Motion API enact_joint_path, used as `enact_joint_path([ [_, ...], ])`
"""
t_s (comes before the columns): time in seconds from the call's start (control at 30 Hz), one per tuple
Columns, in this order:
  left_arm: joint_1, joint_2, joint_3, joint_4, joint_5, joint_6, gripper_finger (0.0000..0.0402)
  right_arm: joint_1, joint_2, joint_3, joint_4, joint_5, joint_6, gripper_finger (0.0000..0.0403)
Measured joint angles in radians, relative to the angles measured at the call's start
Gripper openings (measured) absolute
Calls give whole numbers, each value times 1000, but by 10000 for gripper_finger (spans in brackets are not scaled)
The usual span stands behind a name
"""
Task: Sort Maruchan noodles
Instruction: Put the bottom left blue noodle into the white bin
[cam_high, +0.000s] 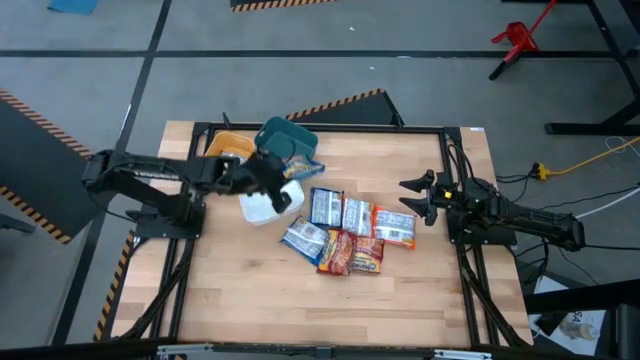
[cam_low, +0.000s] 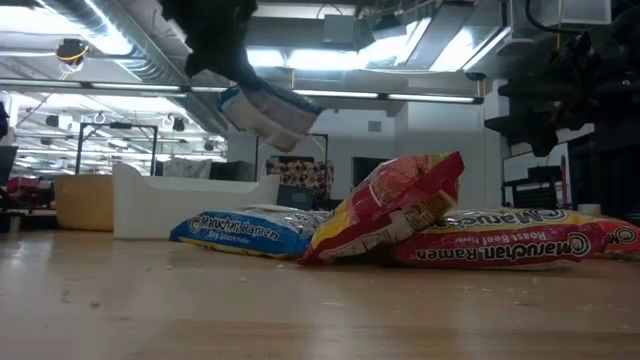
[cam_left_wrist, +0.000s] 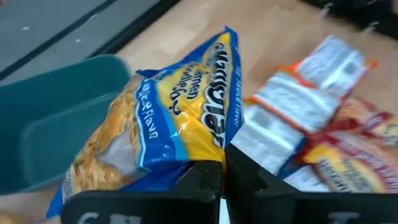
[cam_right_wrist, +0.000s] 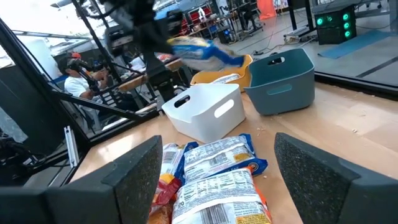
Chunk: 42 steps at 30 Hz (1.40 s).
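My left gripper (cam_left_wrist: 222, 177) is shut on a blue-and-yellow noodle packet (cam_left_wrist: 174, 118) and holds it in the air over the white bin (cam_high: 262, 208), beside the teal bin (cam_high: 285, 135). The low view shows this packet (cam_low: 268, 110) hanging under the gripper. Several other packets lie in a loose pile (cam_high: 350, 235) at mid-table, some overlapping: blue-white ones (cam_high: 325, 207), an orange one (cam_high: 395, 226) and red ones (cam_high: 340, 253). My right gripper (cam_high: 420, 196) is open, level, just right of the pile and clear of it; its wrist view looks over the packets (cam_right_wrist: 214, 165). My left gripper pinches the blue-and-yellow packet between its two fingers at one edge (cam_left_wrist: 205, 155). The packet is lifted clear of the table and bins. It hangs tilted below the fingers (cam_low: 215, 45).
A yellow bin (cam_high: 226, 147) stands left of the teal one, near the table's far edge. The three bins cluster at the far left of the table. Bare wood (cam_high: 300, 310) lies along the near side. A person (cam_right_wrist: 78, 71) sits in the room beyond the table.
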Motion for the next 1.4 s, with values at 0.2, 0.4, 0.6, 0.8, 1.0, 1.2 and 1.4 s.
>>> enact_joint_path([
  [0.2,77,-1,0,-45,133,14,0,0,0,0,-1,5,0,296],
  [0.4,-59,-1,0,-222,50,-125,0,0,0,0,-2,9,0,296],
  [0.6,-216,-1,0,-289,-156,-269,0,0,0,0,-2,9,-8,296],
  [0.8,-269,-1,-19,-316,-231,-333,0,0,0,0,-2,9,-10,296],
  [1.0,-288,-1,-106,-285,-263,-384,0,0,0,0,-2,9,-10,296],
  [1.2,-289,-1,-191,-184,-251,-383,0,0,0,0,-2,9,-10,296],
  [1.4,-281,-1,-281,-121,-250,-405,0,0,0,0,-2,9,-10,296],
])
